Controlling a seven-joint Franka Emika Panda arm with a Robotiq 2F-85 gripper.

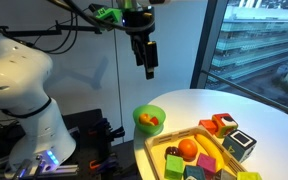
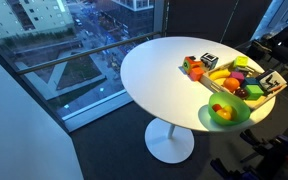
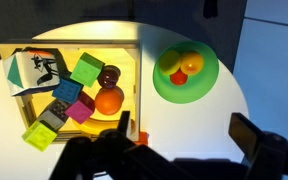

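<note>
My gripper (image 1: 146, 66) hangs high above the round white table (image 1: 239, 105), open and empty. In the wrist view its two dark fingers (image 3: 189, 135) are spread wide over bare tabletop. A green bowl (image 3: 169, 88) holding small orange and yellow fruit lies just beyond them. To its left is a wooden tray (image 3: 69, 48) with several coloured blocks, an orange (image 3: 108, 101) and a dark round fruit (image 3: 109, 76). Both exterior views show the bowl (image 1: 142, 110) (image 2: 212, 117) next to the tray (image 1: 170, 136) (image 2: 196, 79). The gripper touches nothing.
The white robot base (image 1: 24, 90) stands beside the table. Large windows (image 1: 259, 45) (image 2: 64, 50) border the table. The table rests on a single pedestal foot (image 2: 169, 140) over dark floor. A black-and-white marker cube sits outside the tray.
</note>
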